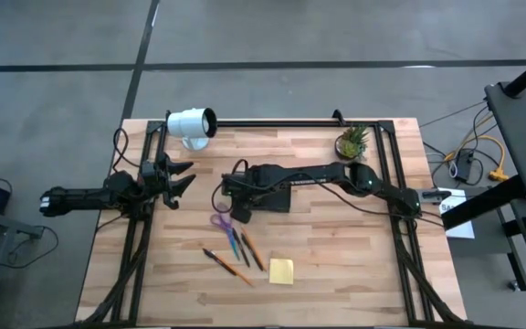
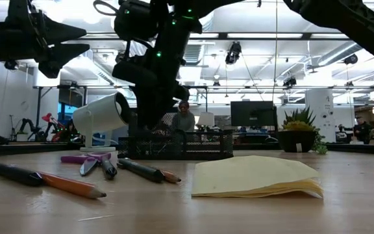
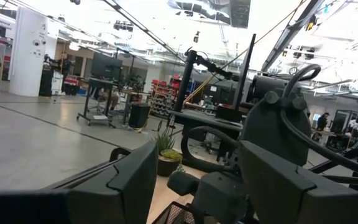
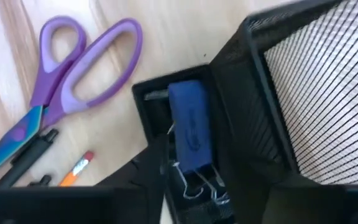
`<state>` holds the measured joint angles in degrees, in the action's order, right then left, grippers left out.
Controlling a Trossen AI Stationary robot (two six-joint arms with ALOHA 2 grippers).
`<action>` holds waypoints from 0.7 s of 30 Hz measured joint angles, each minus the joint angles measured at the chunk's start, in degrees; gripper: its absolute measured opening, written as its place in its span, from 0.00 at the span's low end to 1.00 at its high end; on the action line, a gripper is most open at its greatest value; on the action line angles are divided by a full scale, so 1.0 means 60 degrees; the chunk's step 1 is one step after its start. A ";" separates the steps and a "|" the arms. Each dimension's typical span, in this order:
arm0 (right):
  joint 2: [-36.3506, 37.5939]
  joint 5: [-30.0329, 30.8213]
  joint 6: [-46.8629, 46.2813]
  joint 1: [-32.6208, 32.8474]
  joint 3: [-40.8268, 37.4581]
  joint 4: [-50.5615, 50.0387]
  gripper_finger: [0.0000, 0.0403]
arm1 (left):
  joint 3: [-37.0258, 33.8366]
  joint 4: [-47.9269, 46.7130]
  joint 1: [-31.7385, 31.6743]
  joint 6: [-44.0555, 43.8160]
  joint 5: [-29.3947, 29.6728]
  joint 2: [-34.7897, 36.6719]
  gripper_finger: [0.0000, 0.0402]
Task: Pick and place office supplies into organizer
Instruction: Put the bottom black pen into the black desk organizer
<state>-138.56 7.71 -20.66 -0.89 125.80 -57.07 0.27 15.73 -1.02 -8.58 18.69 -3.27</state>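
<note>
The right gripper (image 1: 241, 203) is positioned at the near-left corner of the organizer (image 1: 272, 194), directly over a low compartment. In the right wrist view, a blue eraser-like block (image 4: 190, 132) lies just ahead of the fingers, inside that small compartment; the taller mesh wall (image 4: 319, 93) stands beside it. The fingers are opening and do not grip the block. The placement suggests a deposit step: the arm reaches across the organizer so that the block enters the compartment from above.

The remaining supplies lie on the table (image 1: 354, 283) on the near side of the fingers: purple-handled scissors (image 1: 222, 222) closest, then the pens and pencils (image 1: 239, 251), then the yellow sticky-note pad (image 1: 281, 270) farthest.

The left gripper (image 1: 179, 178) waits at the left table edge, fingers spread apart and empty, clear of the work zone to avoid collision.
</note>
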 joint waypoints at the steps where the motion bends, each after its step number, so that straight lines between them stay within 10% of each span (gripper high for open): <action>1: 0.0000 -0.0039 0.0009 0.0025 0.0000 -0.0024 0.37 | -0.0002 0.0000 0.0000 0.0000 -0.0002 -0.0007 0.52; 21: 0.0802 -0.1512 0.1365 0.1605 0.0025 -0.1349 0.40 | 0.0000 0.0005 0.0000 0.0003 0.0002 -0.0008 0.52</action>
<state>-133.75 -1.36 -12.47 8.74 125.95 -65.17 0.27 15.75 -1.02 -8.56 18.70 -3.32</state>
